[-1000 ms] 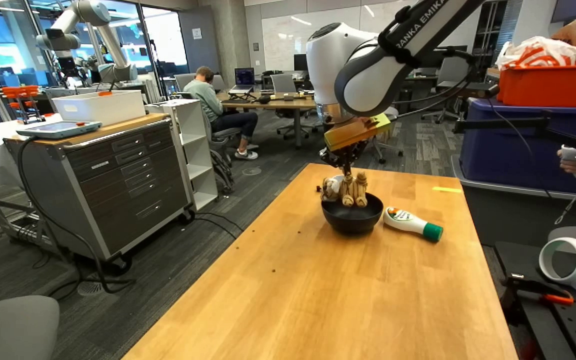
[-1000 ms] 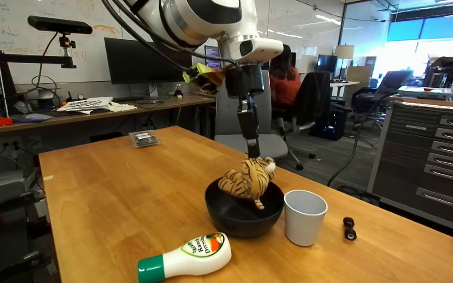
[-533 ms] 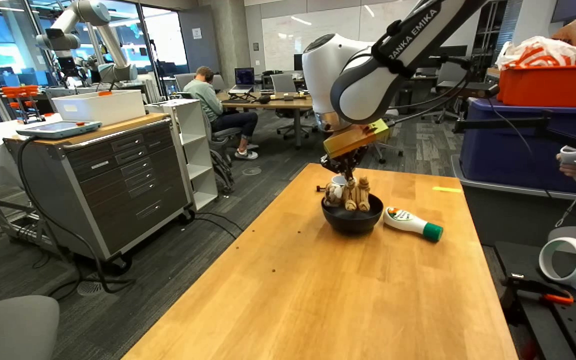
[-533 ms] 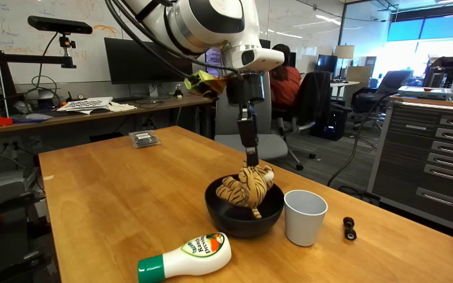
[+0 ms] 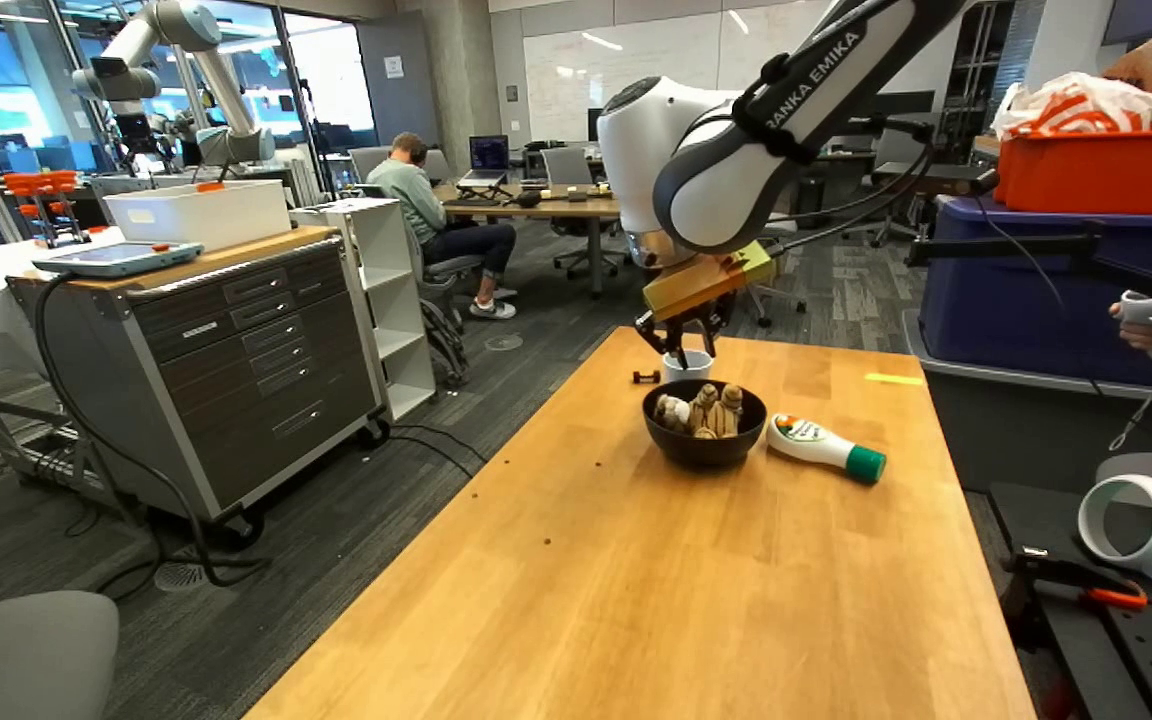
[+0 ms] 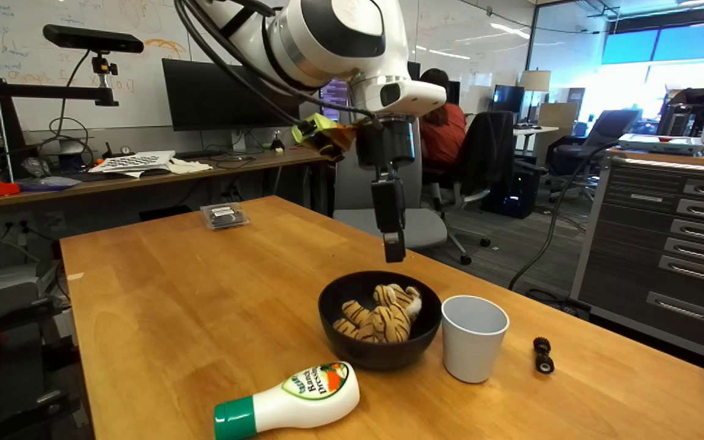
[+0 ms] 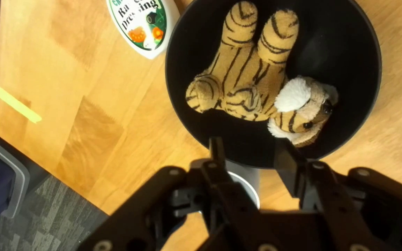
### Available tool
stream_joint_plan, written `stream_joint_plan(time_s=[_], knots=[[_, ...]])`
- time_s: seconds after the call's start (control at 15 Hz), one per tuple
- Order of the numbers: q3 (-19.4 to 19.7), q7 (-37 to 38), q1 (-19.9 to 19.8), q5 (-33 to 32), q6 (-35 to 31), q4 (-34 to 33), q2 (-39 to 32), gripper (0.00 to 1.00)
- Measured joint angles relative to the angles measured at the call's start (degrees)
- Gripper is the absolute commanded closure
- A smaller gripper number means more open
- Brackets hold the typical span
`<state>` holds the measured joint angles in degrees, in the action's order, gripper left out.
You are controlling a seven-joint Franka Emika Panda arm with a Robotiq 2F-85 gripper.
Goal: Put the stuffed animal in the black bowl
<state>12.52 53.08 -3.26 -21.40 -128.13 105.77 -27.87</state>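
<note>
The stuffed animal is a tan tiger with dark stripes [image 7: 248, 76]. It lies inside the black bowl [image 7: 340, 42], with its head toward the bowl's wall in the wrist view. Both exterior views show the toy [image 5: 706, 412] [image 6: 382, 321] down in the bowl [image 5: 704, 452] [image 6: 382, 355], below most of the rim. My gripper [image 7: 250, 148] is open, with nothing between its fingers. It hangs above the bowl and apart from the toy, as seen in both exterior views [image 5: 696, 352] [image 6: 395, 249].
A grey-white cup [image 6: 474, 348] stands right beside the bowl and below my gripper in the wrist view [image 7: 251, 176]. A white dressing bottle with a green cap [image 6: 312, 397] lies near the bowl. A small black dumbbell-shaped object [image 6: 542, 355] and a clear box [image 6: 225, 216] are on the table.
My gripper lowered the toy into the bowl, then opened and let it go. The toy dropped and settled lower in the bowl. The gripper is now clear of it.
</note>
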Motion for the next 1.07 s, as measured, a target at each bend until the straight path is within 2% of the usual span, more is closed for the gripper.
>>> stream_joint_plan(time_s=[0.2, 0.27, 0.8, 1.07], knots=[[0.03, 0.00, 0.00, 0.00, 0.56, -0.52, -0.07, 0.02], [0.03, 0.00, 0.00, 0.00, 0.57, -0.64, -0.07, 0.00], [0.02, -1.57, 1.51, -0.43, -0.70, 0.67, 4.40, 0.00], [-0.56, -6.82, 2.75, -1.75, -4.55, 4.99, 10.22, 0.00]])
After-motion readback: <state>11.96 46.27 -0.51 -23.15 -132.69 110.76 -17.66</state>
